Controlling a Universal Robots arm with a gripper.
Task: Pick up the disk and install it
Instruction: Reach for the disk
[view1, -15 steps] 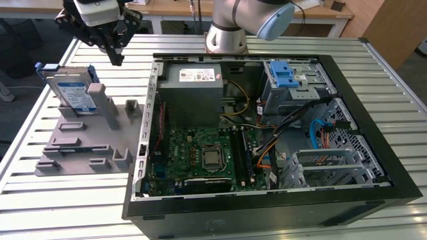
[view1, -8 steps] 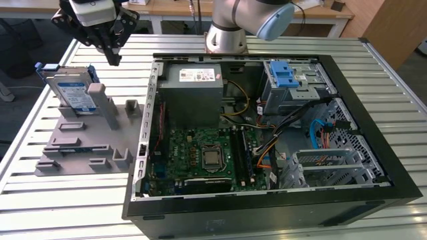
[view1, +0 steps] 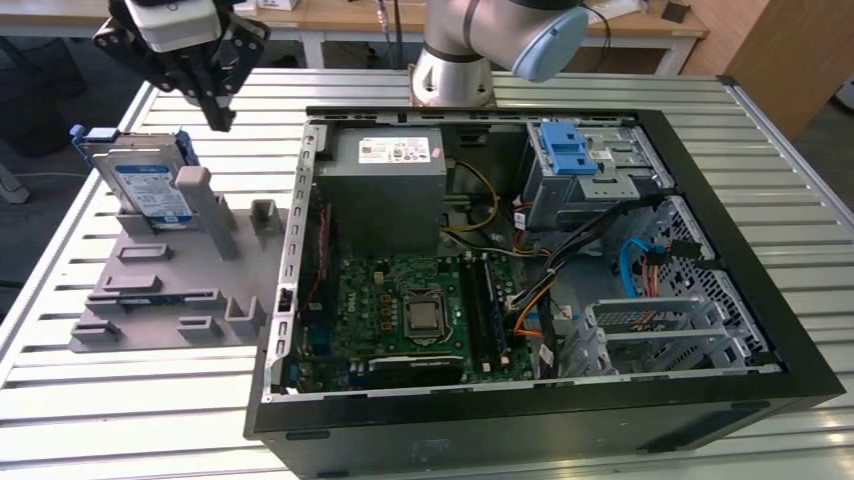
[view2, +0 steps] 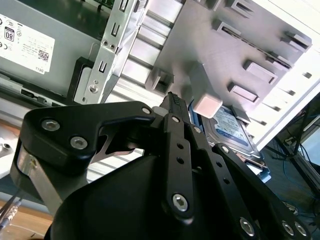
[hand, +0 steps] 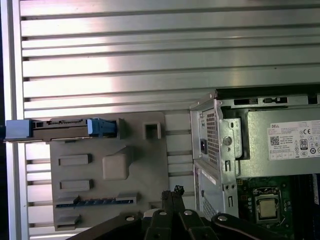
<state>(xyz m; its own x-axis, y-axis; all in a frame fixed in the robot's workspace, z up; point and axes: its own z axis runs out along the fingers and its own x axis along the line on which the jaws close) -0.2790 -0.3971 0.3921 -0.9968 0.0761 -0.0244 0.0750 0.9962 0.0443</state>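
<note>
The disk (view1: 144, 182) is a silver hard drive with a white-and-blue label and a blue bracket. It stands on edge in the grey plastic stand (view1: 160, 290), at the exterior view's left. In the first wrist view the disk (hand: 60, 129) appears edge-on, and in the second wrist view the disk (view2: 232, 126) lies past a post of the stand. My gripper (view1: 222, 118) hangs above the table, higher than the disk and slightly toward the exterior view's right of it. Its black fingers are shut with nothing between them in both wrist views (view2: 173, 101) (hand: 173, 193).
An open black computer case (view1: 747, 400) lies on the slatted metal table (view1: 134, 410), beside the stand. Inside are a grey power supply box (view1: 387, 185), a green motherboard (view1: 400, 310), cables, and a metal drive cage with a blue clip (view1: 577, 152). The arm's base (view1: 451, 75) stands behind the case.
</note>
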